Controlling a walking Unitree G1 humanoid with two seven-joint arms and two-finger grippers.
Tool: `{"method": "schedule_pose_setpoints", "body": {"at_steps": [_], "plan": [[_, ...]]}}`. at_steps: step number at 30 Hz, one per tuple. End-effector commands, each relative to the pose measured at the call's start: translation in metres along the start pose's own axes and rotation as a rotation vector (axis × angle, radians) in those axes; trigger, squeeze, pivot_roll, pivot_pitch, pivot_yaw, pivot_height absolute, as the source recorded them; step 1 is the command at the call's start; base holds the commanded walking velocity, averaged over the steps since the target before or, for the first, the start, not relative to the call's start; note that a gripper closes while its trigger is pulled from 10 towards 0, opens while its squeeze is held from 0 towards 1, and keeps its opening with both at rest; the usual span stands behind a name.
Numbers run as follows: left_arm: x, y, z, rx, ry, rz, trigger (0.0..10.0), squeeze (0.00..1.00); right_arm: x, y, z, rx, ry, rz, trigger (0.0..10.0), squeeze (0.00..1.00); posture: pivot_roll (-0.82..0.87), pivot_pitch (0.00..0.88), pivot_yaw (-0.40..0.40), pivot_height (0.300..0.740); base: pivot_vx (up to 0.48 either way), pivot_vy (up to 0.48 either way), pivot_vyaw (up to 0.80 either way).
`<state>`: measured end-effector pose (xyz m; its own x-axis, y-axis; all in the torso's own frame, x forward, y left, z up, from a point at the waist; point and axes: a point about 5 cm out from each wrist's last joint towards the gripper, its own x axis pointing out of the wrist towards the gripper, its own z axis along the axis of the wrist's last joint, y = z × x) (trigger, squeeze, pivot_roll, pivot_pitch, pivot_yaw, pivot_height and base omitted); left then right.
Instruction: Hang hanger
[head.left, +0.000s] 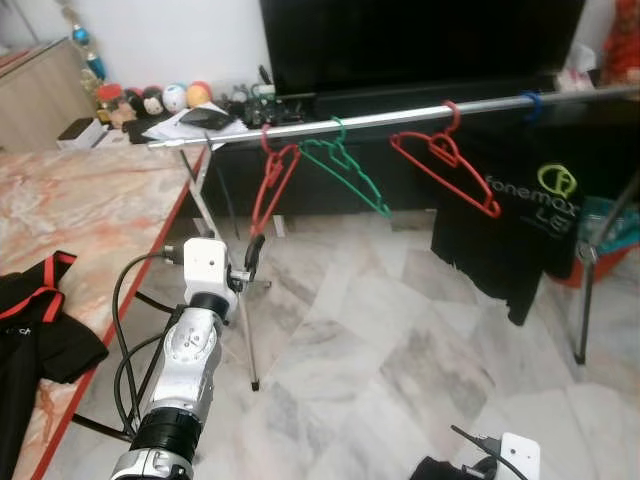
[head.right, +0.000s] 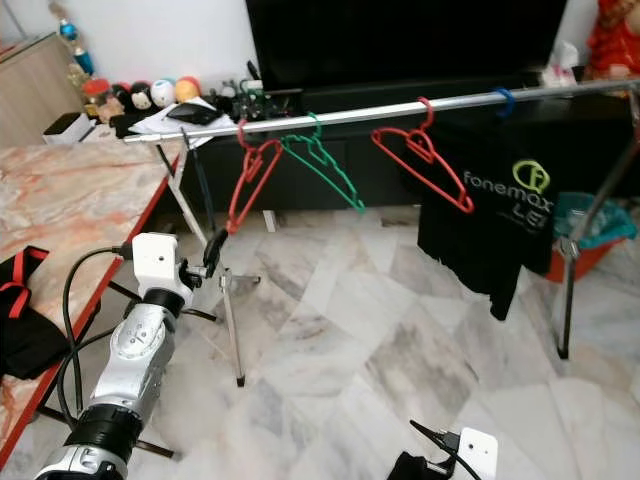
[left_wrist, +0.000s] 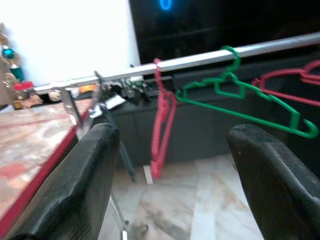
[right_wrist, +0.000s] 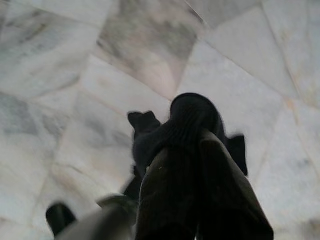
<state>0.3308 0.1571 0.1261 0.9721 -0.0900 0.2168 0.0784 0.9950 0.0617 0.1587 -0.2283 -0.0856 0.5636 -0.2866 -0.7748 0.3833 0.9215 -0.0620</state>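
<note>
A silver rail runs across the room in front of me. A red hanger hangs on it at the left end, then a green hanger, then a second red hanger. Farther right, a black T-shirt hangs from a blue hook. My left gripper is raised just below the left red hanger. It is open, its fingers wide apart with nothing between them. My right gripper hangs low over the floor, shut, with a black cloth in it.
A marble table with a red edge stands at my left, a black and red garment lying on it. The rack's legs stand close to my left arm. A dark TV cabinet lies behind the rail, a red basket at right.
</note>
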Motion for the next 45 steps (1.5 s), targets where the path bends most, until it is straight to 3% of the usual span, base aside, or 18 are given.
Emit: {"method": "schedule_pose_setpoints", "body": {"at_steps": [1, 17, 31, 37, 45], "plan": [[-0.004, 0.012, -0.005, 0.011, 0.030, 0.028, 10.0, 0.00, -0.001, 0.011, -0.003, 0.018, -0.001, 0.030, 10.0, 0.00, -0.24, 0.000, 0.091, 0.740, 0.285, 0.000, 0.00], [-0.007, 0.003, -0.011, -0.040, 0.033, 0.079, 10.0, 0.00, 0.002, 0.000, 0.008, -0.042, -0.013, 0.031, 10.0, 0.00, -0.24, 0.000, -0.001, 0.740, 0.286, 0.000, 0.00], [-0.002, -0.015, -0.009, -0.083, 0.069, -0.149, 10.0, 0.00, 0.002, 0.007, 0.007, -0.035, 0.008, 0.026, 10.0, 0.00, -0.24, 0.000, 0.039, 0.740, 0.287, 0.000, 0.00], [0.000, -0.024, -0.011, -0.098, 0.094, -0.201, 10.0, 0.00, 0.002, 0.010, 0.008, -0.019, 0.008, 0.027, 10.0, 0.00, -0.25, 0.000, 0.050, 0.740, 0.284, 0.000, -0.66], [0.000, -0.025, -0.012, -0.092, 0.112, -0.202, 10.0, 0.00, 0.002, 0.011, 0.007, -0.031, 0.006, 0.037, 10.0, 0.00, -0.25, 0.000, 0.048, 0.740, 0.285, 0.000, 0.00]]}}
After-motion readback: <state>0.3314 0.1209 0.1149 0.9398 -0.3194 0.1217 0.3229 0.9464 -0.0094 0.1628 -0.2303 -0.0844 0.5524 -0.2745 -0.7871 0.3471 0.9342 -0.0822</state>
